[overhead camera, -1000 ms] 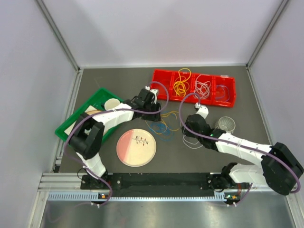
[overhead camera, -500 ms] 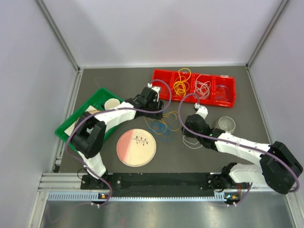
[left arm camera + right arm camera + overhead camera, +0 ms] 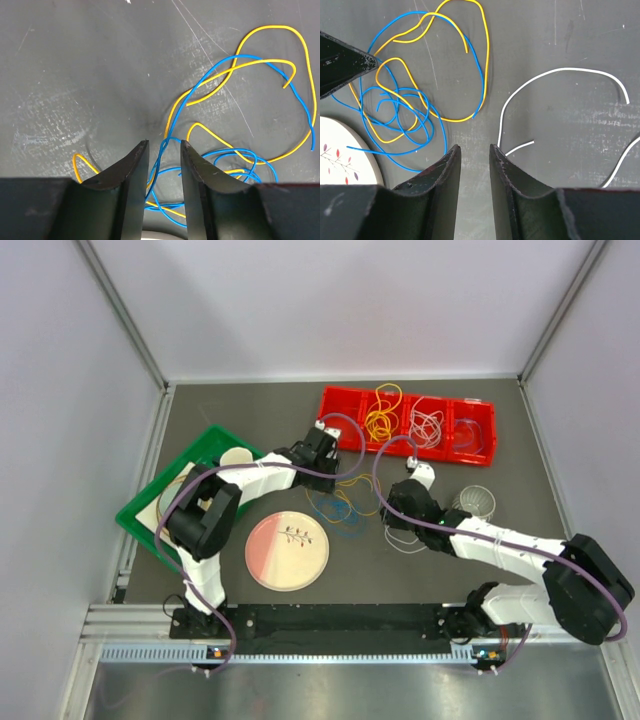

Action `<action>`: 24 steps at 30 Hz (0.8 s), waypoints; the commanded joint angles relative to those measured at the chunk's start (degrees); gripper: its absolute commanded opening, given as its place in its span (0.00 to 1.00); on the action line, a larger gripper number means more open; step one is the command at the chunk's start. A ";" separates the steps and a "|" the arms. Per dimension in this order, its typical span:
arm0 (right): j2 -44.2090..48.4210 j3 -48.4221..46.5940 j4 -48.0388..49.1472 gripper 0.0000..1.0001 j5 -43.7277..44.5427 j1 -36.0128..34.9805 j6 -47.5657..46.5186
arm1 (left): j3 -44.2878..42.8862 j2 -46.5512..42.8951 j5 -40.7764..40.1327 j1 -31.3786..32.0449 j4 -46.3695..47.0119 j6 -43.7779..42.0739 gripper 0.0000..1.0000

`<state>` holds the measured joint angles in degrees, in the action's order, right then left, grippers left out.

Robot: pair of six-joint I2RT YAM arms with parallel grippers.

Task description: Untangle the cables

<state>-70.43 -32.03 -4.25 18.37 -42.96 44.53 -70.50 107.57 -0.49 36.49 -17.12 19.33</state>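
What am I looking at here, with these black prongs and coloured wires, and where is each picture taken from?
These are two robot arms bolted to a table: the left arm and the right arm. The wide picture looks down from above. The two close-ups come from cameras on the wrists, so the black prongs are each arm's own gripper. On the table lie a tangle of blue wire and yellow wire, a loose white wire, a plate, a clear cup, a green tray and a red tray with more wires. The left gripper has its jaws apart astride the blue wire, not visibly pinching it. The right gripper is open beside the white wire, holding nothing.
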 commanded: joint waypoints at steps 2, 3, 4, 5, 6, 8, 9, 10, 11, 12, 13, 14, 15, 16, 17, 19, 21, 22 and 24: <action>-0.05 -2.42 1.00 0.29 -0.44 -0.19 -0.59 | -2.80 0.79 -0.21 0.07 1.74 -0.52 0.36; 0.12 -2.51 1.09 0.29 -0.35 -0.19 -0.59 | -3.06 1.06 -0.12 0.16 1.40 -0.44 0.36; 0.12 -2.60 1.00 0.29 -0.35 -0.28 -0.59 | -3.50 1.32 0.22 0.07 1.39 -0.44 0.27; 0.03 -2.51 1.00 0.29 -0.35 -0.28 -0.68 | -3.77 1.68 0.23 0.16 1.22 -0.35 0.20; 0.21 -2.68 1.00 0.29 -0.27 -0.28 -0.76 | -3.94 1.85 0.23 0.16 1.13 -0.26 0.12; 0.56 -2.51 1.00 0.29 -0.35 -0.20 -0.76 | -4.99 1.77 0.23 0.07 0.00 0.26 0.00; 0.65 -2.42 1.00 0.29 -0.27 -0.28 -0.76 | -5.87 1.51 0.23 0.07 -0.36 0.44 0.00; 0.74 -2.51 0.91 0.29 -0.27 -0.28 -0.76 | -6.23 1.16 0.23 -0.01 -0.71 0.53 0.00; 0.91 -2.42 0.91 0.29 -0.27 -0.20 -0.76 | -6.58 -0.15 1.88 0.07 -1.06 0.53 0.00; 1.00 -2.33 0.91 0.29 -0.18 -0.37 -0.76 | -7.28 -1.04 2.07 -0.01 -1.24 0.53 0.00; 1.17 -2.25 0.82 0.29 -0.18 -0.20 -0.76 | -7.46 -2.09 2.16 -0.02 -1.16 0.70 0.00; 1.26 -2.25 0.91 0.29 -0.18 -0.19 -0.76 | -7.81 -4.54 2.25 -0.19 -1.16 0.79 0.00; 1.61 -2.16 0.82 0.29 -0.18 -0.19 -0.76 | -8.42 -5.95 2.95 -0.37 -0.90 0.88 0.00; 1.79 -2.07 0.74 0.29 -0.09 -0.28 -0.85 | -8.69 -7.36 3.39 -0.45 -0.54 1.49 0.00; 1.97 -2.16 0.56 0.29 0.08 -0.20 -0.94 | -8.86 -10.42 3.74 -0.54 -0.37 1.85 0.00; 2.32 -2.24 0.21 0.29 0.52 -0.28 -1.03 | -8.87 -15.43 4.09 -0.63 1.73 3.16 0.00; 2.41 -2.33 0.29 0.29 0.35 -0.28 -1.12 | -7.38 -18.87 4.36 -0.72 5.84 4.30 0.00; 2.32 -2.33 0.21 0.29 0.18 -0.28 -1.20 | -6.59 -22.02 4.36 -0.63 7.27 4.57 0.00; 2.14 -2.68 0.21 0.29 0.78 -0.28 -2.08 | -5.97 -24.24 3.57 -0.63 8.07 4.84 0.00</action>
<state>-69.60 -32.05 -4.34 18.13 -42.96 43.99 -75.88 92.16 2.74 36.07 -16.56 22.15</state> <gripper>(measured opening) 0.288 0.014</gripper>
